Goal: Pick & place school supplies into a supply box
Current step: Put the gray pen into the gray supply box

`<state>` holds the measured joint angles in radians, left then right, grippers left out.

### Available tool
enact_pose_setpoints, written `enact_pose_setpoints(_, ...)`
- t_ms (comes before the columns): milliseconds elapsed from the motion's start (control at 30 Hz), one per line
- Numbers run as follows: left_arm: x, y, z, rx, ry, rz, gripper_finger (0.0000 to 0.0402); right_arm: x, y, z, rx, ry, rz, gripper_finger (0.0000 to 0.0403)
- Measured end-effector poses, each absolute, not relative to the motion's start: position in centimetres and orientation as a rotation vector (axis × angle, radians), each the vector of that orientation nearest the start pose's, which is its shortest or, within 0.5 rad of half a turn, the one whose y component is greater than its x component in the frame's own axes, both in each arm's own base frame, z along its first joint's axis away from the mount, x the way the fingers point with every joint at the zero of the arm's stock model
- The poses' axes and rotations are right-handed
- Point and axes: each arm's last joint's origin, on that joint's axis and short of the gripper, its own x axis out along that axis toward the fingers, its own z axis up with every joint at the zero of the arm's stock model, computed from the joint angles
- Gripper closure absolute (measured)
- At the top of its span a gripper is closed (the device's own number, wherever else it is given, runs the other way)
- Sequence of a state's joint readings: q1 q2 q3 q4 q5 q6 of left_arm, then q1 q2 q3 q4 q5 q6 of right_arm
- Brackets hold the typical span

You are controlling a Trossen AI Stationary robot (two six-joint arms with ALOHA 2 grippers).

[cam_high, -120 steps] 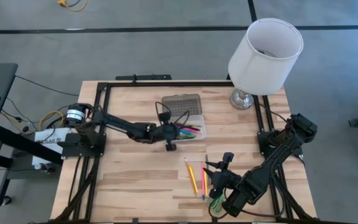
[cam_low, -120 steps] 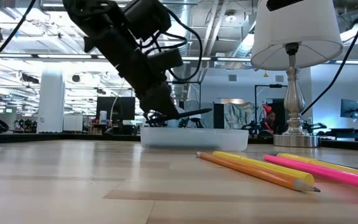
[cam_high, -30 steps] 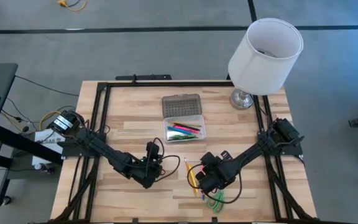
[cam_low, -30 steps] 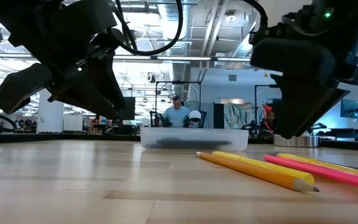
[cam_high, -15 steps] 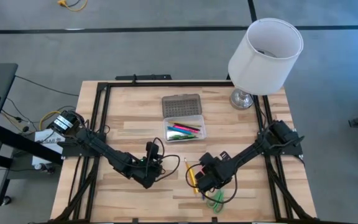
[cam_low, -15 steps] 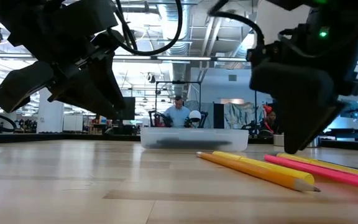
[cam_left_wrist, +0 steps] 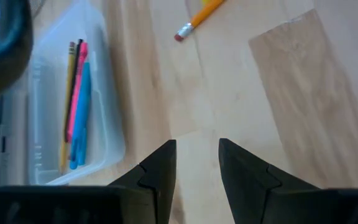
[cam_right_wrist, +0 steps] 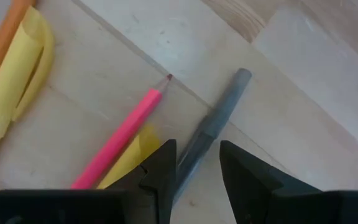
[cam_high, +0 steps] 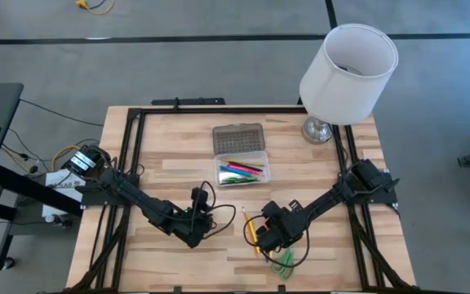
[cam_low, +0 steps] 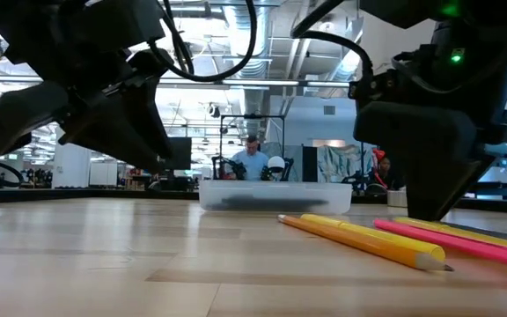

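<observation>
Right gripper (cam_right_wrist: 194, 163) jaws stand parted astride a grey pen (cam_right_wrist: 211, 127) on the table, beside a pink pencil (cam_right_wrist: 122, 134). Left gripper (cam_left_wrist: 196, 163) is parted and empty. Box (cam_high: 242, 169) holds several pens; about 4 pieces and scissors (cam_high: 283, 262) remain out.

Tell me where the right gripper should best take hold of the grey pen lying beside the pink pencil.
Probably mid-barrel, from straight above. The grey pen lies flat on the table, running between the fingers of the right gripper, with bare wood on its far side and the pink pencil close on the other, so the fingers should straddle the barrel crosswise.
</observation>
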<state>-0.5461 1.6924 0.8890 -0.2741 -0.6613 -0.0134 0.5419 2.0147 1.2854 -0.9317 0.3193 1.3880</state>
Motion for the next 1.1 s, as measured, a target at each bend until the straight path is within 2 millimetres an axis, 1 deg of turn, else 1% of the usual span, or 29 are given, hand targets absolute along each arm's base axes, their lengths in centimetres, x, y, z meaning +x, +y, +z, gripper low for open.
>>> enact_pose_setpoints(133, 27.2, -14.6, 15.1, 0.581, 0.887, 0.105, 0.0285, 29.9, 17.5, 12.8, 0.425, 1.257, -0.824, 0.0285)
enact_pose_setpoints(300, 27.0, -15.0, 15.1, 0.58, 0.883, 0.096, 0.0285, 29.3, 17.9, 12.9, 0.449, 1.272, -0.87, 0.0285)
enact_pose_setpoints(567, 26.8, -15.3, 15.1, 0.584, 0.879, 0.085, 0.0285, 29.1, 18.4, 12.8, 0.46, 1.283, -0.854, 0.0287)
enact_pose_setpoints(667, 26.8, -15.3, 15.1, 0.578, 0.879, 0.088, 0.0285, 29.1, 18.4, 12.8, 0.466, 1.281, -0.852, 0.03)
enact_pose_setpoints(1100, 26.7, -15.4, 15.1, 0.571, 0.877, 0.086, 0.0285, 29.3, 18.6, 12.7, 0.476, 1.278, -0.819, 0.0381)
